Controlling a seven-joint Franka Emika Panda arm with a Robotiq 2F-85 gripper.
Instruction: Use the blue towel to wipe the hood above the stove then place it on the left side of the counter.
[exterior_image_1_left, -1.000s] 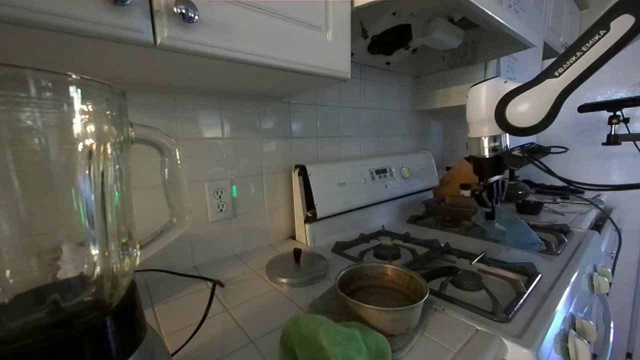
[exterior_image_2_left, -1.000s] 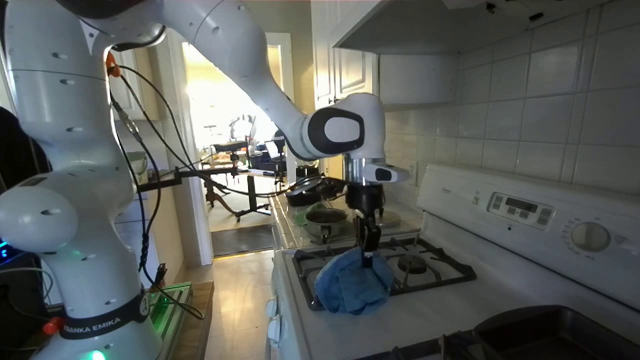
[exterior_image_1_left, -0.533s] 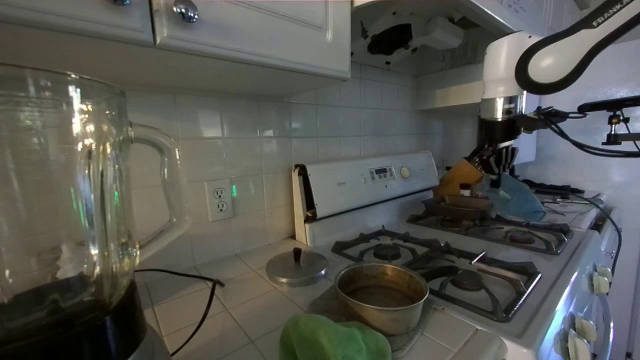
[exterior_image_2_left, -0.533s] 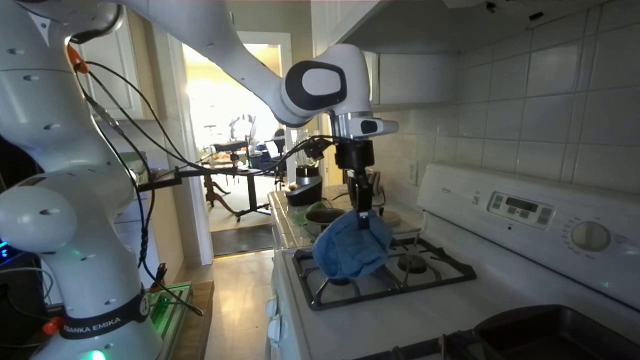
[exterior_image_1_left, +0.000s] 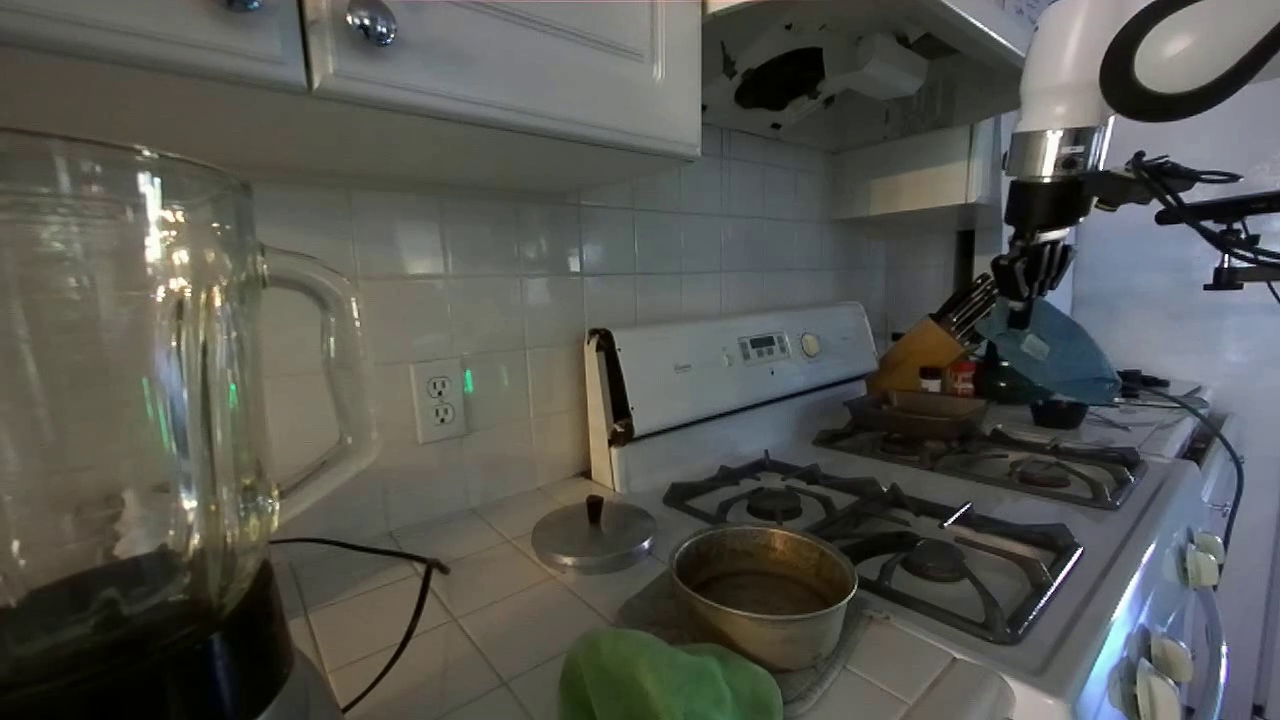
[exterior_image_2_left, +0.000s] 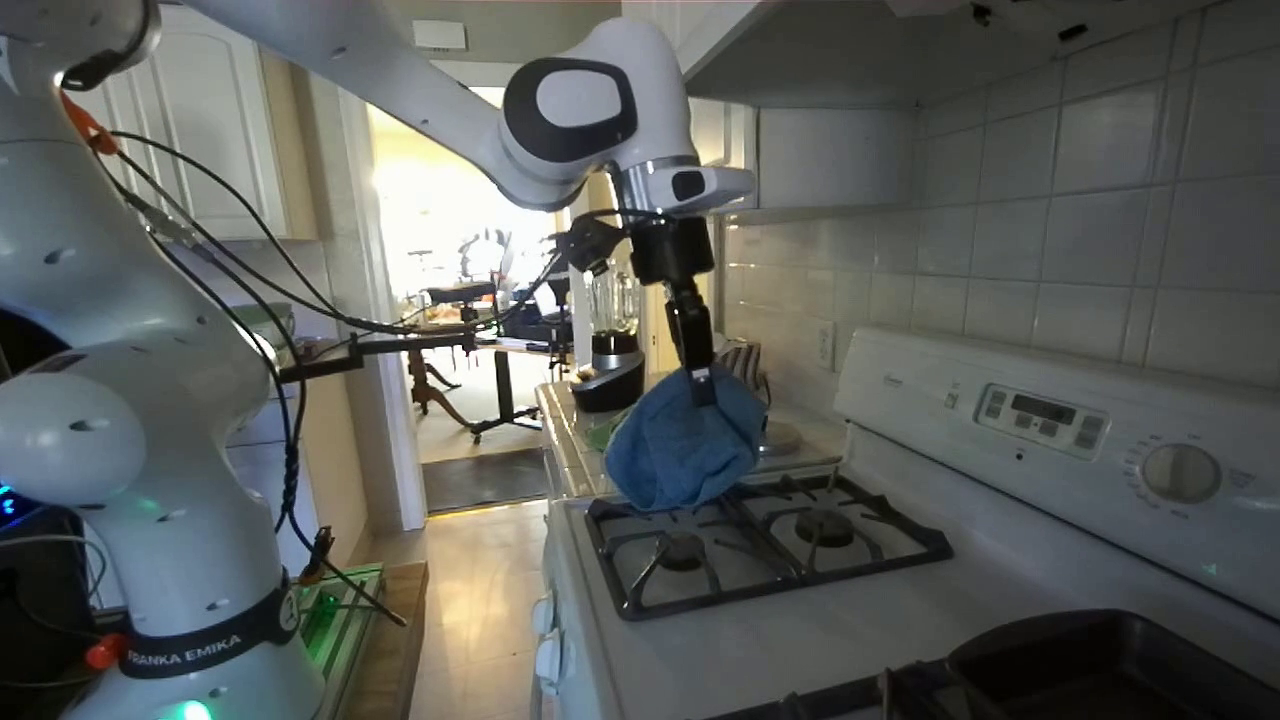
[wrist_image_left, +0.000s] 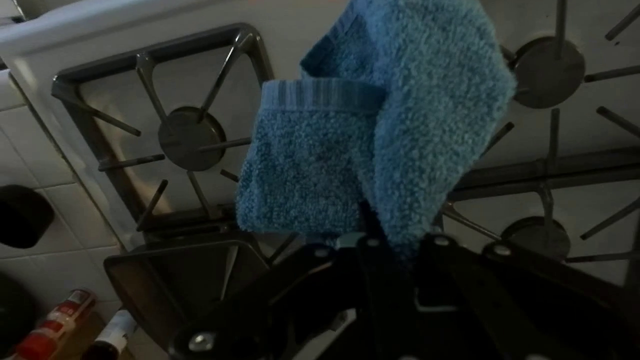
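The blue towel hangs from my gripper above the stove, in both exterior views (exterior_image_1_left: 1065, 355) (exterior_image_2_left: 680, 445) and the wrist view (wrist_image_left: 440, 100). My gripper (exterior_image_1_left: 1020, 312) (exterior_image_2_left: 703, 388) (wrist_image_left: 400, 235) points down and is shut on the towel's edge; the cloth fans out below and to one side. The towel is in the air, apart from the burner grates. The hood (exterior_image_1_left: 950, 100) (exterior_image_2_left: 820, 60) is higher than the gripper, and the towel does not touch it. The white stove (exterior_image_1_left: 700, 390) (exterior_image_2_left: 720, 650) is below. The tiled counter (exterior_image_1_left: 510, 625) adjoins the stove.
A pot (exterior_image_1_left: 800, 635), a metal lid (exterior_image_1_left: 590, 540), a green cloth (exterior_image_1_left: 660, 680) and a blender (exterior_image_1_left: 120, 350) stand on the counter. A dark baking pan (exterior_image_1_left: 915, 415) (exterior_image_2_left: 1100, 660) sits on the stove. A knife block (exterior_image_1_left: 915, 350) and bottles (wrist_image_left: 60, 320) stand beyond.
The gripper has risen from near the grates with the towel in its jaws. It has shifted right in one exterior view and left in the other, tilting slightly.
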